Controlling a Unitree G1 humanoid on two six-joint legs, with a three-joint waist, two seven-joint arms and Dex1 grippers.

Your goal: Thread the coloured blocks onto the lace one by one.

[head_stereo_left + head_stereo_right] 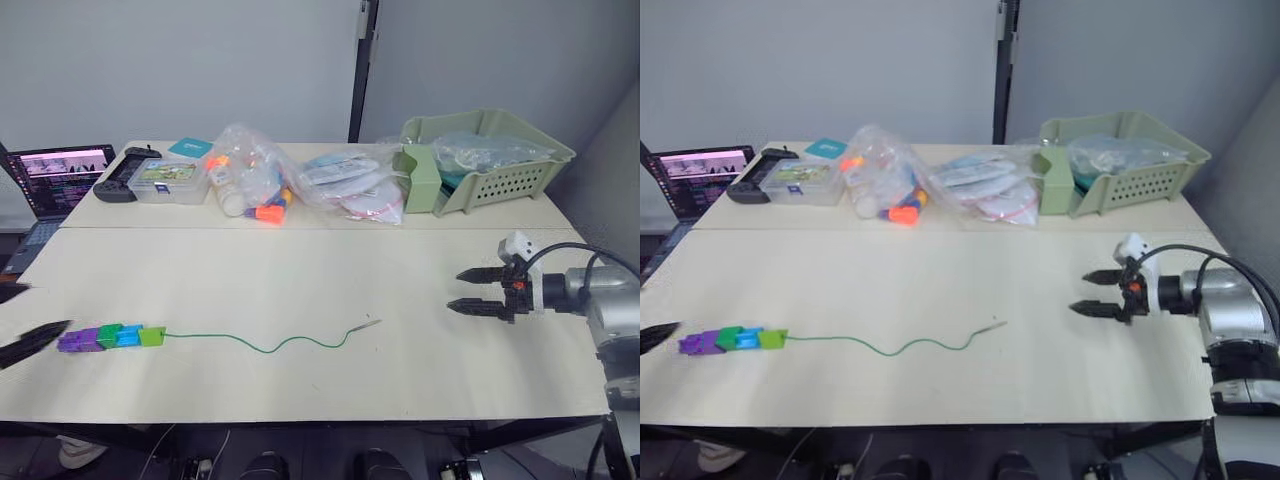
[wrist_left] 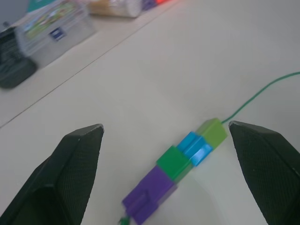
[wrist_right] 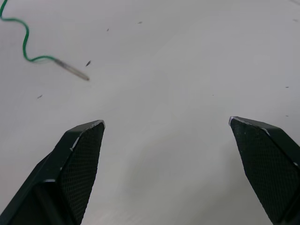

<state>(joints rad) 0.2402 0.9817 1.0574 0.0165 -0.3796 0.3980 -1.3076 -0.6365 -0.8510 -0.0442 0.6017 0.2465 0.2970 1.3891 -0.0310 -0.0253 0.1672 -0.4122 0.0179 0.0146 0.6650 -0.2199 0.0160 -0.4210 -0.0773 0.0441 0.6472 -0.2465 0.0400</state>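
Observation:
The coloured blocks [image 1: 110, 337] lie in a touching row near the table's left front: purple [image 2: 150, 194], dark green [image 2: 174, 161], blue [image 2: 194, 147], light green [image 2: 213, 132]. The lace [image 1: 270, 345], a thin green cord, runs out of the light green end and waves rightward to its stiff pale tip [image 1: 368, 325], which also lies flat on the table in the right wrist view [image 3: 70, 69]. My left gripper [image 1: 45, 307] is open just left of the row, well above the table, holding nothing. My right gripper [image 1: 454, 289] is open and empty, right of the lace tip.
Along the back table stand a laptop [image 1: 55, 180], a black controller [image 1: 125, 175], a clear plastic box [image 1: 170, 182], bags of toys [image 1: 250, 180] and a pale green basket [image 1: 490, 160]. A seam [image 1: 300, 228] joins the two tabletops.

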